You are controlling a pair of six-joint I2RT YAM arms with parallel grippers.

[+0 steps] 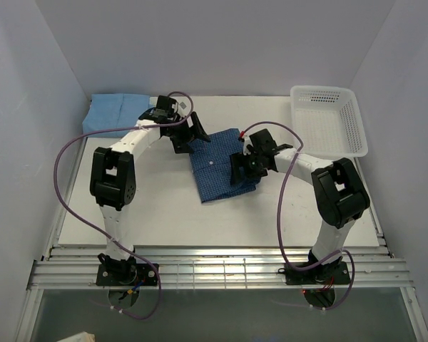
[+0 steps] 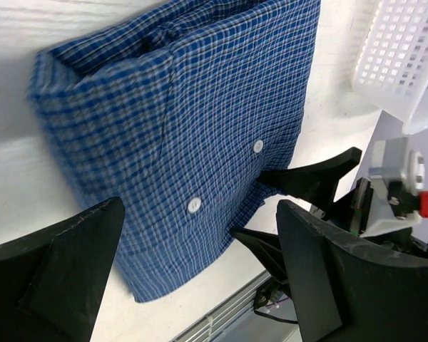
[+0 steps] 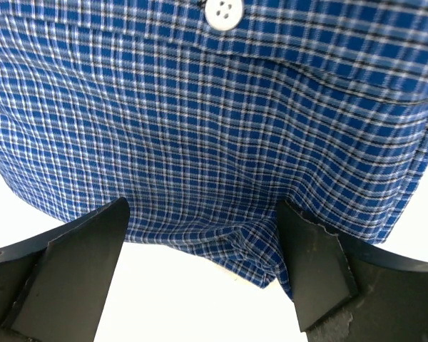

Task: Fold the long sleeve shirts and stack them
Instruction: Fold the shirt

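Against the far left corner of the table (image 1: pixel 150 214) the plain light blue shirt (image 1: pixel 114 112) lies in a flattish bundle by the wall, well apart from the work in the middle; it looks parked there as the base of the stack. Just right of it the left gripper (image 1: pixel 187 134) reaches over the far left edge of the dark blue check shirt (image 1: pixel 215 171), its jaws spread wide with nothing between them but the cloth below. Its fingers (image 2: pixel 64 263) do not touch the fabric. The check shirt sits mid-table, already doubled into a compact rectangle, placket and white buttons (image 2: pixel 257 146) facing up and its layers lying fairly flat, so I judge the folding of this one to be nearly or wholly finished and the stacking not yet done. On the shirt's right-hand edge the right gripper (image 1: pixel 244 165) is also released, its two fingers (image 3: pixel 64 271) straddling a small pucker at the hem. That looks like a stance for pinching the layers together. With one open claw at each side, the pair seem posed to take opposite edges so that the fold does not spill when lifted. Farthest right, the white mesh basket (image 1: pixel 328 117) stands at the back corner, apart from both shirts.
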